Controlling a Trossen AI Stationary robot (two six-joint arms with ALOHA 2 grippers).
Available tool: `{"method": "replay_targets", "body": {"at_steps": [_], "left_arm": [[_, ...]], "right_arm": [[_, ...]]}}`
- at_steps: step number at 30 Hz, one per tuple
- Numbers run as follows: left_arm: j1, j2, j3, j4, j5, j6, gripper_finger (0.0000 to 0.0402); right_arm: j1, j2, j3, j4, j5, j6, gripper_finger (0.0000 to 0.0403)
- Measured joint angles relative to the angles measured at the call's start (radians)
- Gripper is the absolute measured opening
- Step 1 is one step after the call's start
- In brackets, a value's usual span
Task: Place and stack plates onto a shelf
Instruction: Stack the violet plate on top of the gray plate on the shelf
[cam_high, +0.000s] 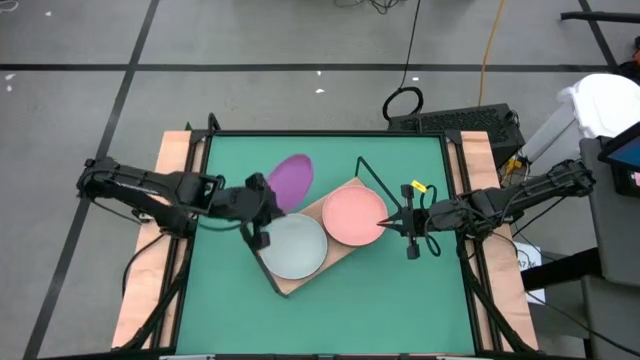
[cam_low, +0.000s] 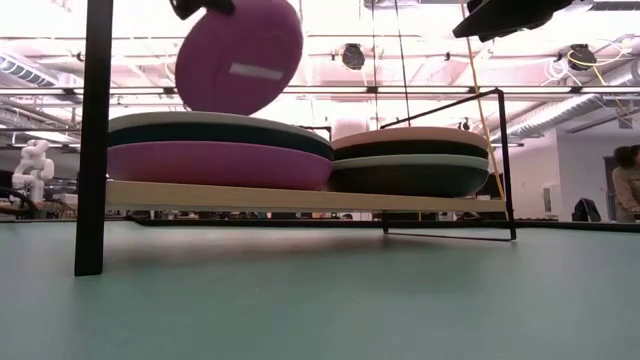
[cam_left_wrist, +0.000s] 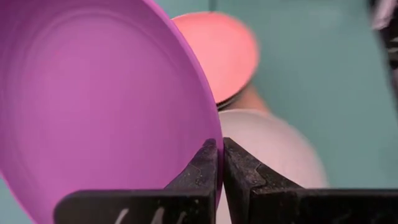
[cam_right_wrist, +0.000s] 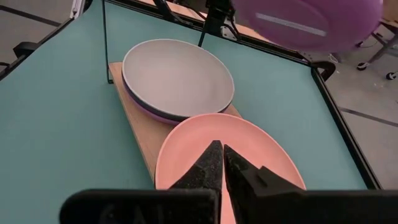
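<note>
The green table (cam_high: 400, 300) carries the shelf (cam_high: 290, 283), a light wooden board with thin black wire at its ends, lying at a slant across the middle. I take this shelf as my landmark.

On the shelf stand two stacks, side by side and touching or nearly so. The stack at the left arm's end has a pale mint plate (cam_high: 293, 246) on top, with a dark layer and a purple one under it in the low view. The stack at the right arm's end has a pink plate (cam_high: 353, 216) on top, over a pale layer and a dark one.

Above the far edge of the shelf, near the pale stack, hangs the purple plate (cam_high: 291, 178). It is tilted steeply, nearly on its edge, and touches nothing below. The left gripper (cam_left_wrist: 220, 163) holds it: the two fingers are pressed together on its rim. From the fingers the plate extends away, toward the far side of the table.

The right gripper (cam_right_wrist: 222, 163) waits just over the pink plate, fingers together, holding nothing.

I judge that the left arm is the nearer one and must first lay the purple plate flat, then lower it on a stack.
</note>
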Motion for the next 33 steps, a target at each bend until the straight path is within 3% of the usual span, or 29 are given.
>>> {"method": "replay_targets", "body": {"at_steps": [14,26,33], "left_arm": [[-0.224,0.092,0.0,0.162,0.0,-0.157,0.001],[-0.282,0.132,0.0,0.174,0.053,-0.24,0.001],[-0.279,0.14,0.0,0.075,0.038,-0.25,0.001]], "right_arm": [[0.0,0.0,0.0,0.0,0.0,0.0,0.0],[0.0,0.0,0.0,0.001,-0.001,0.0,0.0],[0.0,0.0,0.0,0.001,-0.002,0.0,0.0]]}}
